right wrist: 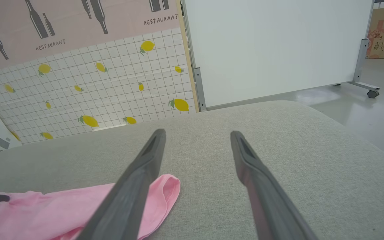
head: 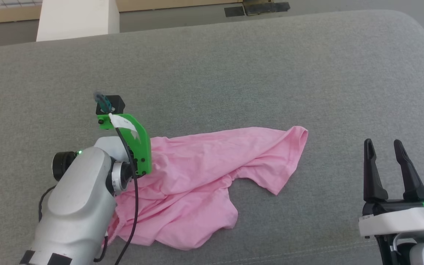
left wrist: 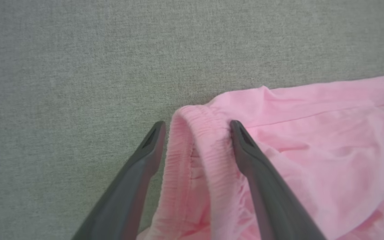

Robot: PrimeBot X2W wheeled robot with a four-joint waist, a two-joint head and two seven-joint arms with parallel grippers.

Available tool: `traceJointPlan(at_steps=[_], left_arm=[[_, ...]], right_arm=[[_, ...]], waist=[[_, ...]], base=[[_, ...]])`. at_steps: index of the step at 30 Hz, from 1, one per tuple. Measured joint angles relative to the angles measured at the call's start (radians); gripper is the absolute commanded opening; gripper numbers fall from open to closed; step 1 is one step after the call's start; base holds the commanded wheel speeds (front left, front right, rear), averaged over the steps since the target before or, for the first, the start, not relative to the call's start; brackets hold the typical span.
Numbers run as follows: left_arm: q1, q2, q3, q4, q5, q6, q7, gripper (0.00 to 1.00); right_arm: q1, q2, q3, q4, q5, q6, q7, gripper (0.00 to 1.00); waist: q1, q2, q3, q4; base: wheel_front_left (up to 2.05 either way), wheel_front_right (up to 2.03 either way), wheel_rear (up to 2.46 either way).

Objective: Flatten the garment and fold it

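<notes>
Garment (head: 204,176), pink and crumpled, lies toward the grey cushion's (head: 234,73) near left. Its gathered waistband (left wrist: 198,133) humps between the left gripper's (left wrist: 197,125) wide-spread jaws (one finger touching it). The right gripper (head: 382,142), equally wide, hovers near the right edge, apart from the cloth.

thin matt pink jersey garment (head: 197,176) — on coarse grey woven upholstery (head: 234,73)
</notes>
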Motion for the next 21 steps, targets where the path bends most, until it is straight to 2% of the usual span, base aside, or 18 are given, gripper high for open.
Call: traceJointPlan(at_steps=[1,2,7,16,17,21], left_arm=[[-0.005,0.003,-0.005,0.006,0.0,-0.006,0.011,0.37],[-0.009,0.009,-0.011,0.012,0.0,-0.013,0.024,0.0],[-0.01,0.015,-0.015,0.018,0.0,-0.036,0.016,0.0],[0.031,0.004,0.003,-0.04,0.007,-0.041,-0.234,0.0],[0.083,-0.016,-0.002,-0.076,0.011,-0.038,-0.303,0.0],[0.12,-0.031,-0.008,-0.116,0.012,-0.034,-0.364,0.0]], right_arm=[[-0.002,0.0,0.001,0.001,0.001,0.0,-0.002,1.0],[-0.003,0.0,0.002,0.002,0.003,0.0,-0.003,1.0],[-0.005,0.0,0.005,0.015,0.005,0.0,-0.009,1.0],[-0.076,0.0,0.039,0.015,-0.027,0.0,-0.007,1.0],[-0.141,0.0,0.054,0.049,-0.058,0.0,0.045,1.0],[-0.25,0.0,0.052,0.17,-0.106,0.0,0.203,1.0]], waist=[[0.0,0.0,0.003,-0.003],[0.0,0.0,0.005,-0.005],[0.0,0.0,0.003,-0.008],[0.0,0.0,-0.022,0.017],[0.0,0.0,-0.022,0.039],[0.0,0.0,-0.017,0.071]], base=[[0.0,0.0,0.0],[0.0,0.0,0.0],[0.0,0.0,0.0],[0.0,0.0,0.0],[0.0,0.0,0.0],[0.0,0.0,0.0]])
